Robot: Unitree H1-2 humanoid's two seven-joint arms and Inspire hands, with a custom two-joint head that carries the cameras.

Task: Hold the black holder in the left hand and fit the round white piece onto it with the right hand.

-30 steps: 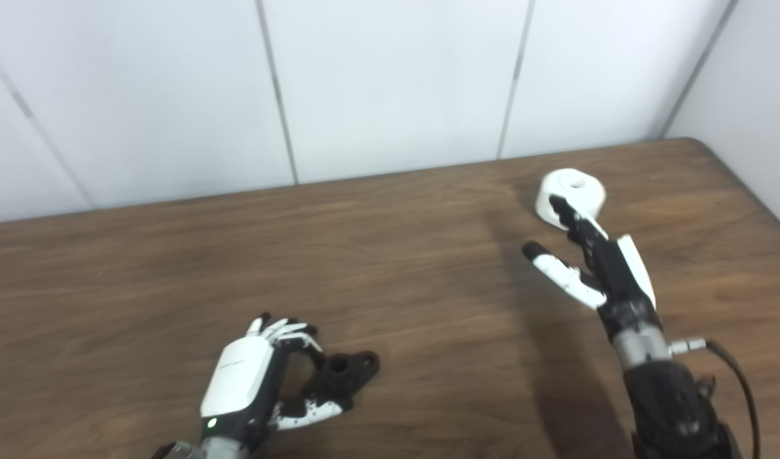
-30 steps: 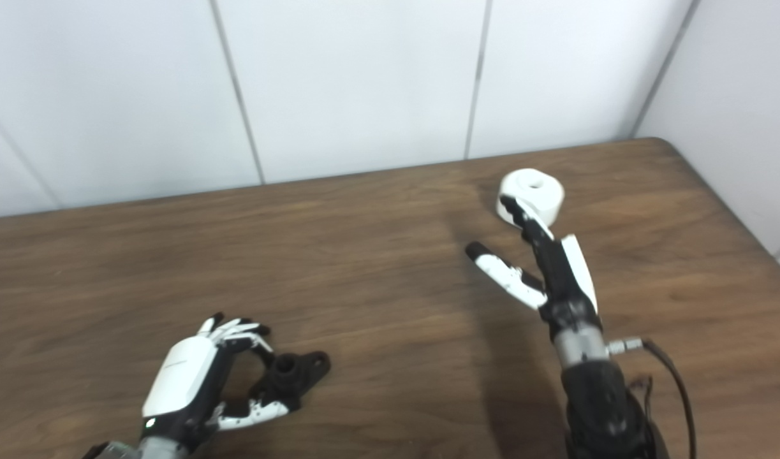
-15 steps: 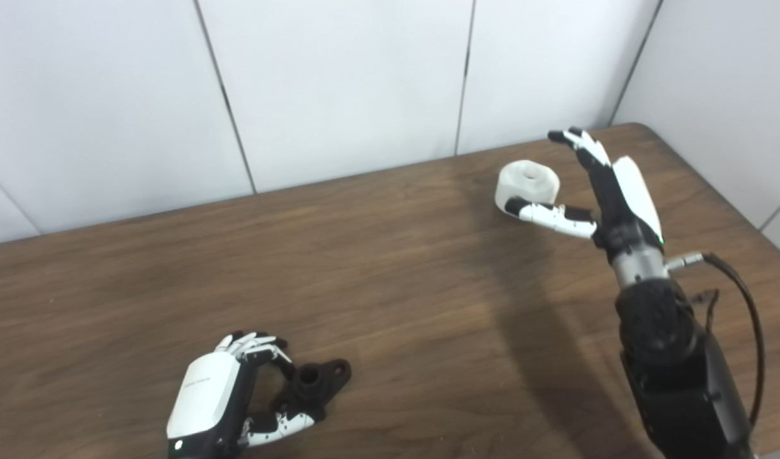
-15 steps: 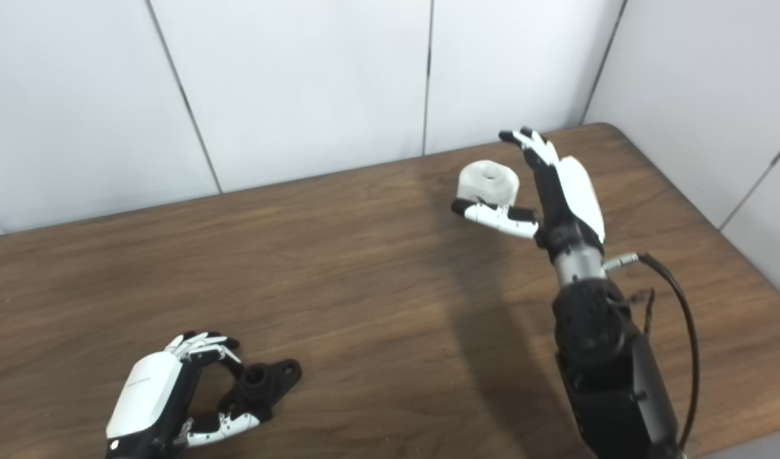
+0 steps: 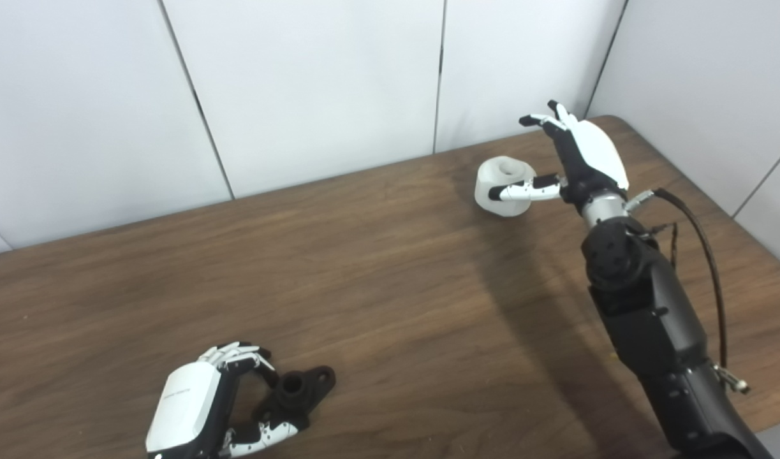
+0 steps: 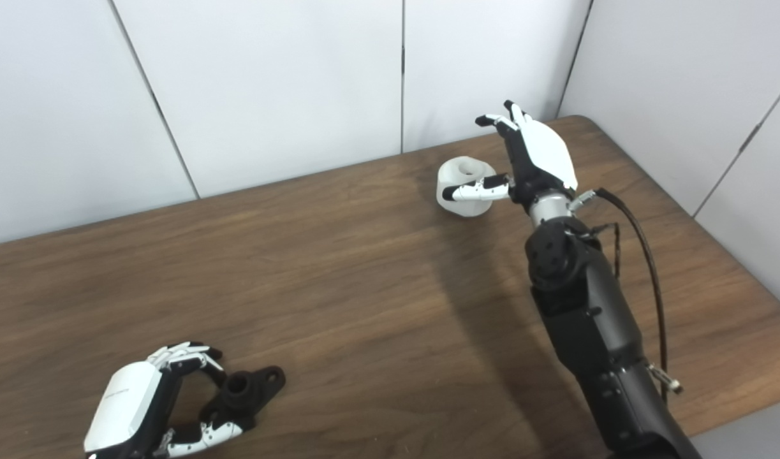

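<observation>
The black holder (image 5: 300, 389) lies on the wooden table (image 5: 390, 287) at the near left. My left hand (image 5: 192, 398) is curled round its near end, fingers above and thumb below, resting on the table. The round white piece (image 5: 506, 185), with a hole in its top, stands at the far right of the table. My right hand (image 5: 578, 156) is open beside it: the thumb lies across its front side and the fingers are spread above and behind it, not closed on it. Both also show in the right eye view, the piece (image 6: 463, 185) and the holder (image 6: 249, 386).
White wall panels (image 5: 313, 83) stand right behind the table's far edge. The table's rounded far right corner (image 5: 619, 121) is just behind my right hand. A black cable (image 5: 705, 248) loops off my right forearm.
The camera has shifted. My right hand has moved forward from short of the white piece to beside it, thumb now across its front. My left hand stays curled on the holder.
</observation>
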